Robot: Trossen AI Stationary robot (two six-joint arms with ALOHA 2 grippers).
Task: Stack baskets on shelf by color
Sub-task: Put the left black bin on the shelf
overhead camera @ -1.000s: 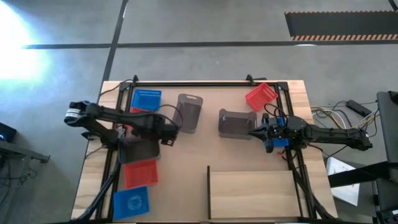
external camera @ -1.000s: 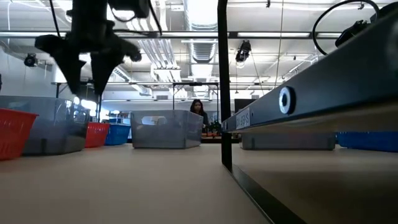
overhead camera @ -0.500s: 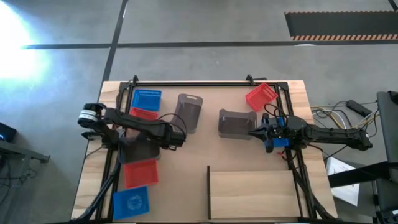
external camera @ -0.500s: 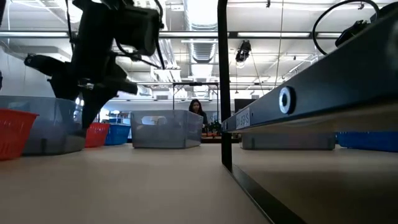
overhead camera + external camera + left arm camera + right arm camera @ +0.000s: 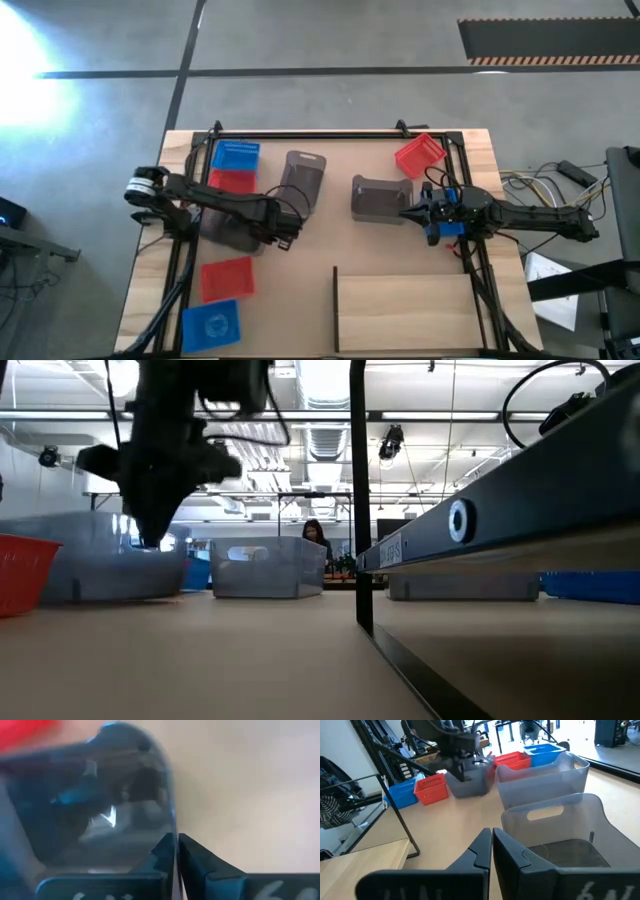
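My left gripper [image 5: 281, 234] is shut on a dark grey basket [image 5: 232, 228] at the table's left-middle; the low view shows the same gripper [image 5: 150, 535] and basket [image 5: 95, 565]. Two more grey baskets [image 5: 303, 181] [image 5: 378, 197] stand on the table farther right. My right gripper [image 5: 405, 213] is shut and touches nothing, just right of the second one [image 5: 555, 835]. Red baskets [image 5: 227, 278] [image 5: 419, 155] [image 5: 232, 182] and blue baskets [image 5: 211, 325] [image 5: 236, 156] rest flat on the table. The pale shelf [image 5: 405, 312] lies at the near right. My left gripper pinches the grey basket's end wall at its rim [image 5: 173, 822], on the end toward the table's right. One finger is inside the basket and one finger [image 5: 195, 855] is outside. The fingers come from above, pointing down. Whether the basket's bottom is clear of the table I cannot tell.
A black metal frame [image 5: 330, 134] runs around the table. Bare tabletop lies between the grey baskets and the shelf [image 5: 300, 270]. Cables hang off the table's right side [image 5: 540, 185]. A person shows far off in the room [image 5: 318, 538].
My left gripper has come down over the grey basket's right end, moving slightly toward the table's right and near edge, and has shut on its wall. The basket has shifted toward the far edge and right.
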